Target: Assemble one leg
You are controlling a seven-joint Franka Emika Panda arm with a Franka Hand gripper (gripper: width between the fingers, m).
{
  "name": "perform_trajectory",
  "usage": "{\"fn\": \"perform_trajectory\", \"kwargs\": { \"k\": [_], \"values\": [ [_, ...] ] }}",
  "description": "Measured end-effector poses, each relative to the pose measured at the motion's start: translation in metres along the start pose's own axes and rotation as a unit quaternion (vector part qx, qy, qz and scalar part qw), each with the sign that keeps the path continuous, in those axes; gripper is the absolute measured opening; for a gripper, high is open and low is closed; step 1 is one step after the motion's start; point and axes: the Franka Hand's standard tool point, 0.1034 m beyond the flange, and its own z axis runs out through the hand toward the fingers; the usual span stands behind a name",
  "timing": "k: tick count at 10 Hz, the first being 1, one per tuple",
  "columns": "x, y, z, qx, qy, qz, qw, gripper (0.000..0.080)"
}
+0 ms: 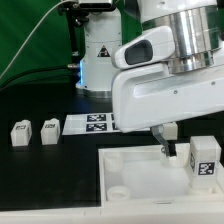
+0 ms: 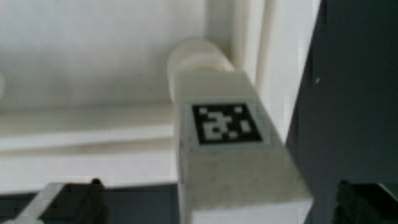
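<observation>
Three small white plastic blocks, each bearing a black-and-white square tag, show in the exterior view. One leg [image 1: 18, 133] and a second leg [image 1: 49, 131] stand side by side on the black desk [image 1: 40, 170] at the exterior view's left, well apart from the hand. The third leg [image 1: 205, 160] stands upright at the exterior view's right, tag toward the camera, by the right edge of the large white square tray-like panel [image 1: 130, 175]. Whether it sits in a socket cannot be told.

The bulky white robot arm [image 1: 165, 85] reaches down so that its two-finger hand [image 1: 166, 150] hangs low over the panel, just beside the third leg on the exterior view's left of it. The flat white marker board [image 1: 95, 123] lies on the desk between the pair of legs and the arm.

In the wrist view a leg [image 2: 228, 150] stands upright, tag toward the camera. The dark fingers [image 2: 71, 203] stand wide apart, with open space between each one and the leg, and neither touches it. White panel [image 2: 89, 60] flanks the leg on one side and black desk [image 2: 356, 100] on the other. This is the third leg.
</observation>
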Motion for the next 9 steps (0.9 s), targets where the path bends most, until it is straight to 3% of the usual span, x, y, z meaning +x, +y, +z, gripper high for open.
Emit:
{"fn": "perform_trajectory", "kwargs": {
  "k": [2, 5, 6, 8, 9],
  "values": [
    [0.004, -0.003, -0.001, 0.019, -0.131, 0.000, 0.991, 0.0649],
    [0.002, -0.005, 0.008, 0.037, -0.244, -0.001, 0.969, 0.0649],
    [0.011, -0.004, 0.009, 0.036, -0.223, -0.001, 0.974, 0.0649],
    [0.010, -0.004, 0.010, 0.036, -0.224, -0.001, 0.974, 0.0640],
    [0.009, -0.004, 0.010, 0.036, -0.224, -0.001, 0.974, 0.0452]
  ]
}}
